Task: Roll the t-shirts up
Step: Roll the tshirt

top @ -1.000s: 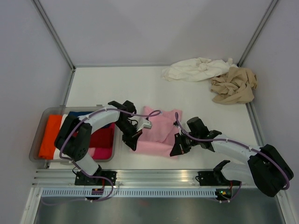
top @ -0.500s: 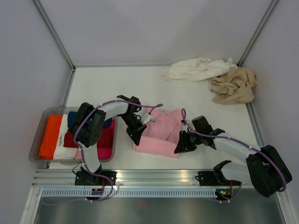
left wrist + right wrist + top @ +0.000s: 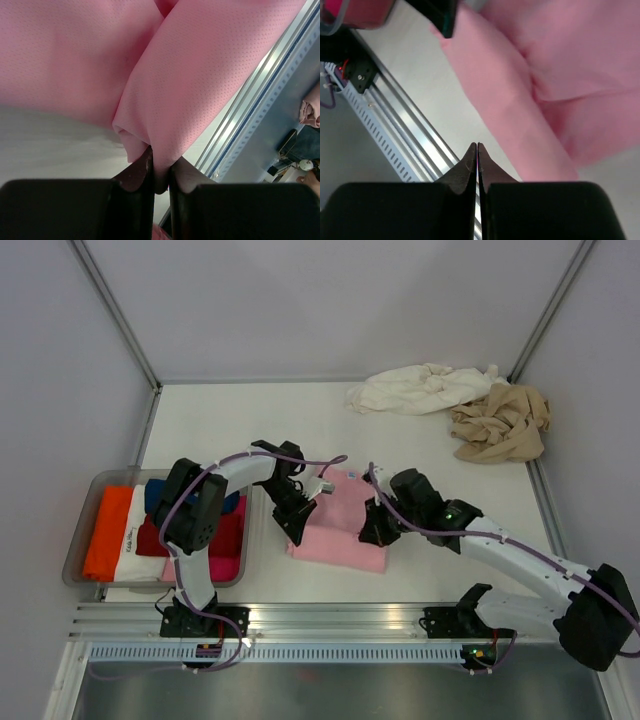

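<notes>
The light pink t-shirt [image 3: 340,528] lies partly rolled on the table between my arms. My left gripper [image 3: 297,524] is at its left edge, shut on a fold of the pink t-shirt [image 3: 200,75], which is pinched between my left gripper's [image 3: 160,172] jaws. My right gripper [image 3: 371,532] is at the shirt's right side. In the right wrist view my right gripper [image 3: 477,150] is shut with nothing between the jaws, and the pink t-shirt [image 3: 555,80] lies beyond the tips. The cream-white t-shirt [image 3: 420,388] and tan-beige t-shirt [image 3: 503,424] lie crumpled at the far right.
A clear grey tray [image 3: 73,556] with orange, red, blue and white folded clothes stands at the left, close to my left arm. An aluminium rail [image 3: 330,618] runs along the near edge. Grey walls close in the table on three sides.
Both grippers have moved away from the near edge, and the pink shirt's near part has turned over into a narrower bundle. My right gripper has shifted farther away, onto the shirt's right side.
</notes>
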You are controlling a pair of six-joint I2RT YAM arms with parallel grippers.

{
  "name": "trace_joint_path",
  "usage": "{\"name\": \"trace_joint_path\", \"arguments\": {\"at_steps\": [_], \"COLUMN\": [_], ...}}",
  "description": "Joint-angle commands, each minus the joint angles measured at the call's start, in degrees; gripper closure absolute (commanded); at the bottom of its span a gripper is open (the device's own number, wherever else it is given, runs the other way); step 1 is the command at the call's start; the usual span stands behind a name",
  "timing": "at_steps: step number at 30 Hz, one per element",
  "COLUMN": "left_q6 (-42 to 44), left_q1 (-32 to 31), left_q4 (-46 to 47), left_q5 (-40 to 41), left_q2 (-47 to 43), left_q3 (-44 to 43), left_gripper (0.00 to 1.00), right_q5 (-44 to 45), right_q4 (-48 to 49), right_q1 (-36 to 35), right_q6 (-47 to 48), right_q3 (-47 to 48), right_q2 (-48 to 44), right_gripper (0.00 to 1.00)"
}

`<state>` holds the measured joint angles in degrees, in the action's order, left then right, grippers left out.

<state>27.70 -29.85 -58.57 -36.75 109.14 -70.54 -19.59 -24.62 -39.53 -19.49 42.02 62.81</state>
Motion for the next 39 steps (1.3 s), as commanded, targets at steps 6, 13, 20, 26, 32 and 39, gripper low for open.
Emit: {"name": "trace_joint_path", "arguments": {"at_steps": [6,13,20,26,32,39], "left_q6": [-2.6,-1.5,5.1,13.6,18.9,30.0], "left_q1": [0.2,0.2,0.2,0.4,-0.9,-10.4], "left_q4": [1.0,0.6,-0.3,5.0,18.7,33.2], "left_q5": [0.6,1.8,4.9,5.6,6.7,13.6], "left_q2": [0.0,-0.4,-2.8,-11.7,-24.1,-36.4], "left_q3": [-1.9,-2.8,-3.5,-1.3,5.8,26.1], "left_gripper": [0.78,0.62,0.44,0.37,0.28,0.22], "right_q5": [1.1,1.6,-3.3,-6.9,-8.2,-10.8], "right_q4": [17.1,26.0,32.2,35.4,40.2,43.3], "right_q1": [-9.4,-7.9,-1.7,-0.2,2.8,4.4], "right_q6": [1.1,-1.6,-5.2,-5.7,-9.4,-11.3], "right_q3": [0.6,-0.6,-4.1,-3.5,-6.3,-5.9], "right_q2": [13.4,21.6,24.2,28.6,27.8,29.7], "right_gripper": [0.99,1.00,1.00,1.00,1.00,1.00]}}
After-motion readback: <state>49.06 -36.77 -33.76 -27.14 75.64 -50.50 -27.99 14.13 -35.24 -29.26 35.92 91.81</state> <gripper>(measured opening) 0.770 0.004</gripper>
